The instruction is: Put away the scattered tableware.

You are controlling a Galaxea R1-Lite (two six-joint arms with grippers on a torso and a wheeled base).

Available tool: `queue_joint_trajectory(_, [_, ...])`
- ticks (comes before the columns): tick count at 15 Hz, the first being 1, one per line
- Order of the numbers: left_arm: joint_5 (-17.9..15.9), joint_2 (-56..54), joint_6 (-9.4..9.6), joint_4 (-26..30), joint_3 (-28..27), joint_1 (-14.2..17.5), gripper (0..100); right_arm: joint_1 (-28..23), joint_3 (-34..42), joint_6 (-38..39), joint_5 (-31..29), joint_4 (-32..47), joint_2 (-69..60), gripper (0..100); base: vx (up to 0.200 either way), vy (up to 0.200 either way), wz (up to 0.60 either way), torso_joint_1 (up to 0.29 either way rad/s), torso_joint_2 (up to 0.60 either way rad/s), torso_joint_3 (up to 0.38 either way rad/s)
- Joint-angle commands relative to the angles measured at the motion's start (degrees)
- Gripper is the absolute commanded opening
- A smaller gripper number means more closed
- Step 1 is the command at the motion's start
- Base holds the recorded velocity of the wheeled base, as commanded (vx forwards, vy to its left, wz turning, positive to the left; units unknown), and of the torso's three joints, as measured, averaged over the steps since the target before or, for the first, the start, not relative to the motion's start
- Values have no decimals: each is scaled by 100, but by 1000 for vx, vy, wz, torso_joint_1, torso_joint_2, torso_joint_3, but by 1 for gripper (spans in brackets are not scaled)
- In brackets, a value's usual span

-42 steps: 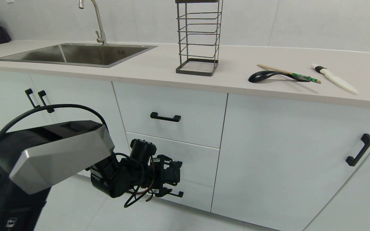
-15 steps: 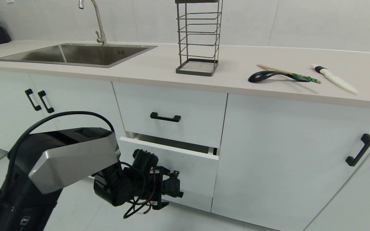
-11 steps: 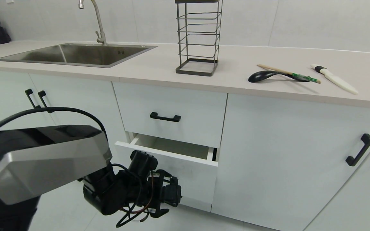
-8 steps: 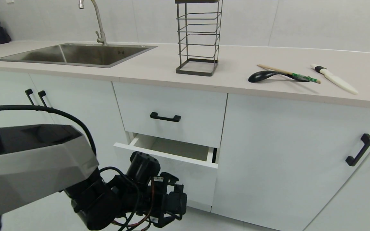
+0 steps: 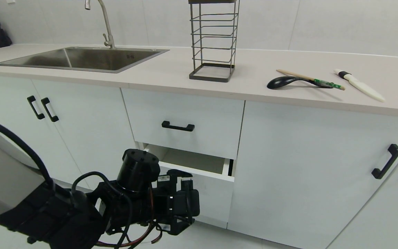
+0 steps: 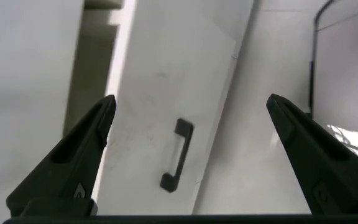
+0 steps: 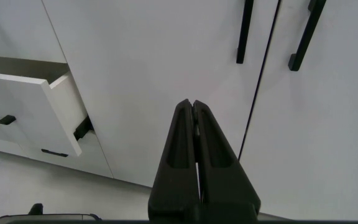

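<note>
The black left gripper (image 6: 191, 99) holds its fingers wide apart in front of the half-open white bottom drawer (image 5: 206, 188). The right gripper (image 7: 194, 107) is closed on nothing. A black spoon (image 5: 283, 82), wooden stick (image 5: 301, 76) and white knife (image 5: 361, 86) lie on the pale counter (image 5: 171, 74).

sink (image 5: 81, 58): brushed stainless steel, dull sheen.
faucet (image 5: 109, 40): polished metal, glossy.
wire rack (image 5: 214, 41): dark metal, matt.
countertop (image 5: 254, 69): smooth, matt, stone-like.
spoon (image 5: 282, 82): black, glossy, looks plastic.
stick (image 5: 295, 74): wood, patterned green near one end.
knife (image 5: 363, 88): white, matt; material unclear.
cabinet fronts (image 5: 306, 155): smooth white, satin.
drawer handle (image 6: 178, 155): matt black.
fingers (image 6: 73, 162) of left gripper (image 6: 191, 102): matt black plastic.
</note>
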Motion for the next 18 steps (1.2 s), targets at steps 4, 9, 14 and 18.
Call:
queue_joint_trajectory(4, [12, 453, -5, -24, -455, 476, 100, 1, 1, -1, 2, 2, 5, 0, 0, 0, 0, 0, 0, 0])
queue_joint_trajectory(9, [12, 1173, -5, -68, -929, 652, 100, 1, 1, -1, 2, 2, 5, 0, 0, 0, 0, 0, 0, 0])
queue_joint_trajectory(14, [12, 1639, -5, -77, -1500, 749, 100, 1, 1, -1, 2, 2, 5, 0, 0, 0, 0, 0, 0, 0])
queue_joint_trajectory(18, [3, 1797, 39, -77, -1580, 845, 100, 1, 1, -1, 2, 2, 5, 0, 0, 0, 0, 0, 0, 0])
